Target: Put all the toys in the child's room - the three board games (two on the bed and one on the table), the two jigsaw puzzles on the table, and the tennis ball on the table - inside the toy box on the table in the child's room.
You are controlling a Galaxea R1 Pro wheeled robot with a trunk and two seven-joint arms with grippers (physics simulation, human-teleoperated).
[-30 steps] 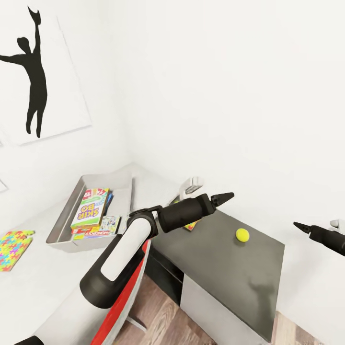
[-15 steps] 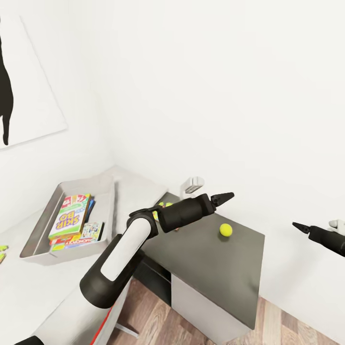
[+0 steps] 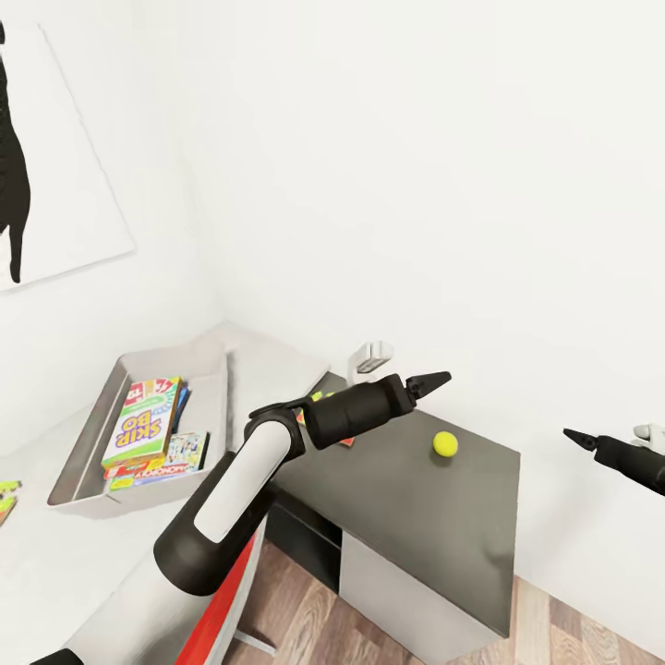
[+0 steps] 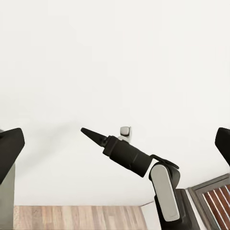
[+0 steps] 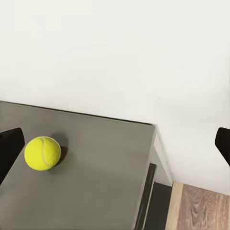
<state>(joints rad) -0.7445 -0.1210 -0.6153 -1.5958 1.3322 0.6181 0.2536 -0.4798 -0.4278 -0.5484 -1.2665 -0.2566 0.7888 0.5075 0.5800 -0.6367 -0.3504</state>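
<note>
The grey toy box point(image 3: 78, 466) sits on the light grey part of the table point(image 3: 65, 563). It holds the Skip-Bo game point(image 3: 140, 420), the Monopoly game point(image 3: 164, 465) and a blue box edge point(image 3: 183, 397). The tennis ball point(image 3: 445, 444) point(image 5: 42, 153) rests on the dark grey top point(image 3: 416, 508). One jigsaw puzzle point(image 3: 320, 396) is mostly hidden behind my left forearm; another point(image 3: 5, 491) peeks in at the left edge. My left gripper point(image 3: 432, 380) hovers above the dark top, left of the ball, open and empty. My right gripper point(image 3: 575, 435) point(image 4: 88, 132) hangs open to the right, off the desk.
A black silhouette print point(image 3: 37, 157) hangs on the white wall at left. A small white part of my left wrist sticks out above the dark top. Wood-plank floor point(image 3: 305, 610) lies in front of the white cabinet point(image 3: 406, 610).
The whole view swung right, then slightly back, so the desk, box and ball shifted left in the picture. Both arms keep the same pose in the frame. The ball stays on the dark top.
</note>
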